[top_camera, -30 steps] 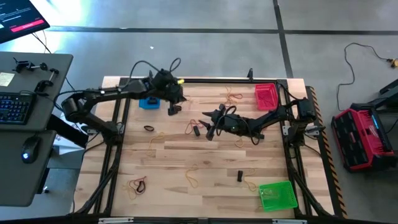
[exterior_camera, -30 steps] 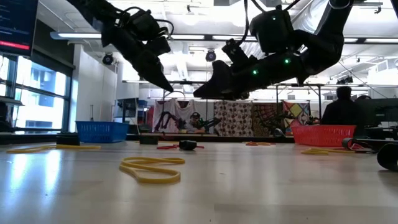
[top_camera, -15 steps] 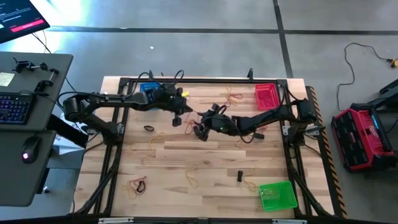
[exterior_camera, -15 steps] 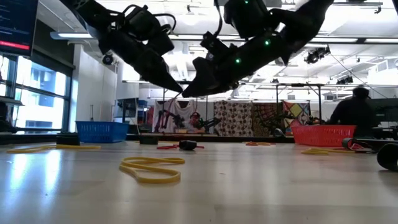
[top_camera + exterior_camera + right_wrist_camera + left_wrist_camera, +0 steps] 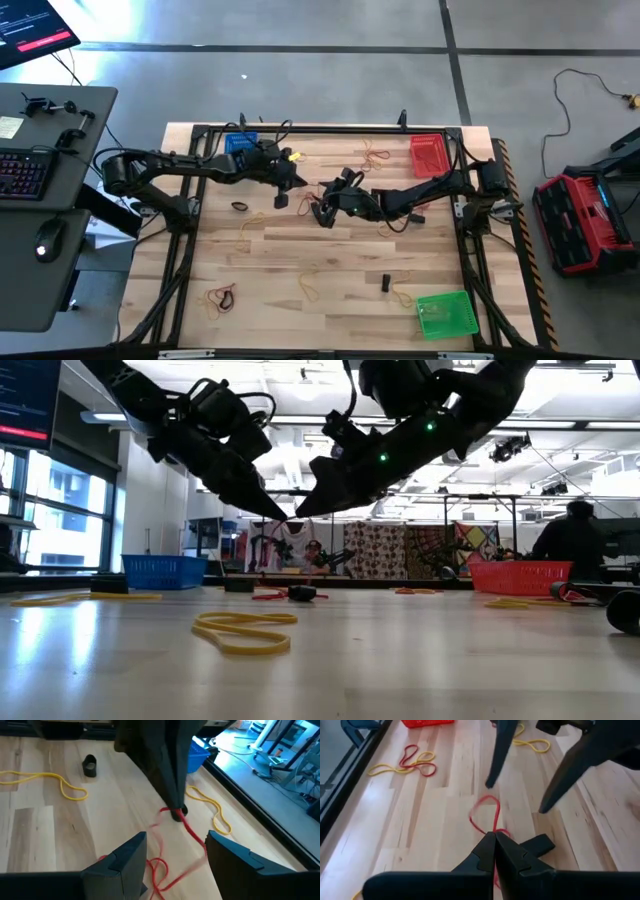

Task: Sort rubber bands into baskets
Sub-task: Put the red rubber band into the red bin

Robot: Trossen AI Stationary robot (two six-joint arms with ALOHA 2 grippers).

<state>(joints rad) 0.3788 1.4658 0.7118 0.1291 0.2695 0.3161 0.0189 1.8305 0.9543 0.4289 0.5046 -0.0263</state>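
Holding: we see the left gripper [image 5: 302, 186] pinched fully closed on a red rubber band [image 5: 187, 832], above the table's middle; in the right wrist view the band hangs from its fingertip [image 5: 176, 810] and trails down toward the wood.
Right gripper: the right gripper [image 5: 318, 212] sits just beside the left one with its two fingers [image 5: 119, 865] spread wide, nothing between them; the red band dangles in front of the gap.
Low view: both arms are raised off the table [image 5: 400, 660], tips nearly meeting [image 5: 290, 517].
Blue basket: the blue basket [image 5: 238, 144] is at the far left edge, partly under the left arm.
Red basket: the red basket [image 5: 428, 154] is at the far right corner.
Green basket: the green basket [image 5: 446, 314] is at the near right corner.
Loose bands: we count a yellow band [image 5: 243, 632] near the front, a yellow-and-red cluster [image 5: 407, 764] close to the red basket, a red and yellow pair [image 5: 220, 297] near left, a black band [image 5: 240, 206] left of centre.
Other: a small black block [image 5: 384, 282] lies near the green basket.
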